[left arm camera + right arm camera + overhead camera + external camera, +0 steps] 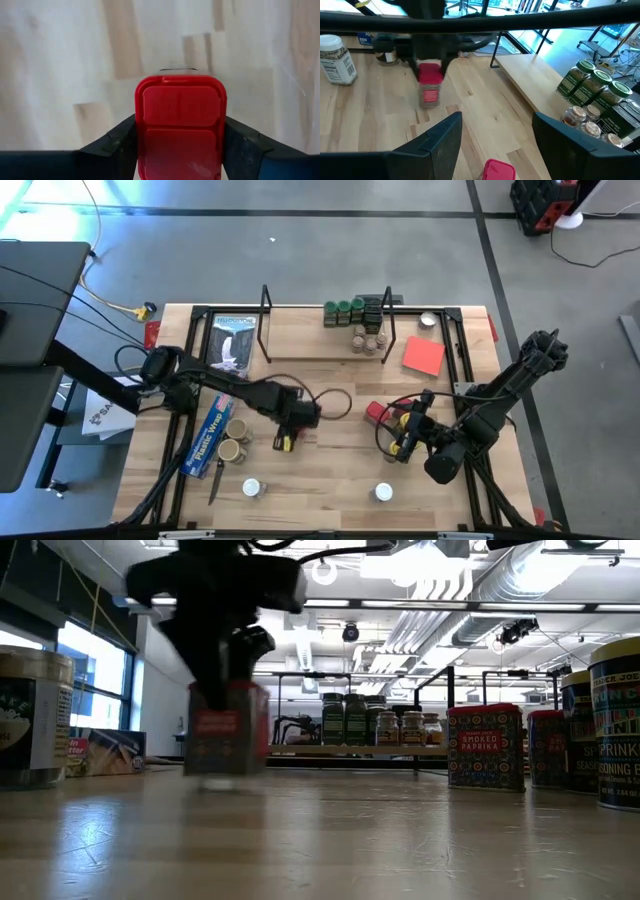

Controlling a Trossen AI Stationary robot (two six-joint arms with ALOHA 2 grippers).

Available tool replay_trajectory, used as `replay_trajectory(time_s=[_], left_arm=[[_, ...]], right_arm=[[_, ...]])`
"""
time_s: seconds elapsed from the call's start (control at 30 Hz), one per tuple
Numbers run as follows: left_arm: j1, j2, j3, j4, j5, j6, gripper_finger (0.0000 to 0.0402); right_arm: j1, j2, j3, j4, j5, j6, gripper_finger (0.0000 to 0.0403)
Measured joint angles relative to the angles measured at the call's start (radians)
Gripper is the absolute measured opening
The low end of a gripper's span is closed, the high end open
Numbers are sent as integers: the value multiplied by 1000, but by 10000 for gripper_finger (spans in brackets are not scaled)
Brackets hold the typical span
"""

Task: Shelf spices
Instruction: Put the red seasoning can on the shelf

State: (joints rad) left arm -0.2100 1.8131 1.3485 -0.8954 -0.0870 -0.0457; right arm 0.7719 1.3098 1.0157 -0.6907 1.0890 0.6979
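Spice jar with a red lid sits between the left pincer's fingers, which close against its sides in the grasping step, mid-worktop and well short of the shelf. Right pincer waits nearby, fingers wide, above another red-lidded jar. Next, by my judgement, comes a lift and carry to the shelf, beside the green-lidded jars.
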Motion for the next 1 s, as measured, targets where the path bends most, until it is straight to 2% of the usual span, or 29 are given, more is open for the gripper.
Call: replay_trajectory(time_s=[0.23, 0.43, 0.7, 0.93, 1.0], left_arm=[[144, 0, 192, -127, -31, 147, 209], [354, -1, 365, -230, -97, 323, 209], [657, 20, 389, -245, -73, 496, 209], [794, 90, 389, -210, -74, 609, 209], [815, 113, 389, -199, -84, 648, 221]], right_arm=[[0, 0, 0, 0, 0, -2, 236], [0, 0, 0, 0, 0, 0, 236], [0, 0, 0, 0, 0, 0, 236], [-11, 0, 0, 2, -7, 1, 236], [-22, 0, 0, 4, -26, 9, 236]])
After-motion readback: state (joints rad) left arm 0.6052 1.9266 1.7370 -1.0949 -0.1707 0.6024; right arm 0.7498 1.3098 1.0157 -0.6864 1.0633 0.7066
